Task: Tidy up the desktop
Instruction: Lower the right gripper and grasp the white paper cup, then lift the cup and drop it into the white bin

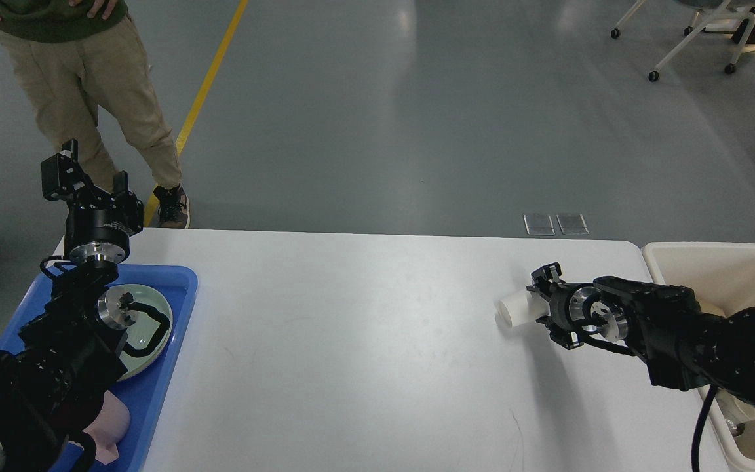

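Observation:
The white desktop (351, 341) fills the lower half of the head view. A white paper cup (514, 310) lies on its side near the desktop's right end. My right gripper (546, 307) comes in from the right, its fingers spread above and below the cup's near end; the jaws are closing on the cup. My left gripper (88, 178) is raised above the far left corner of the desktop, open and empty.
A blue tray (174, 308) at the left holds a pale green plate (148, 328) and a pink item (110, 426). A cream bin (731, 262) stands off the right edge. A person (89, 85) stands behind the far left corner.

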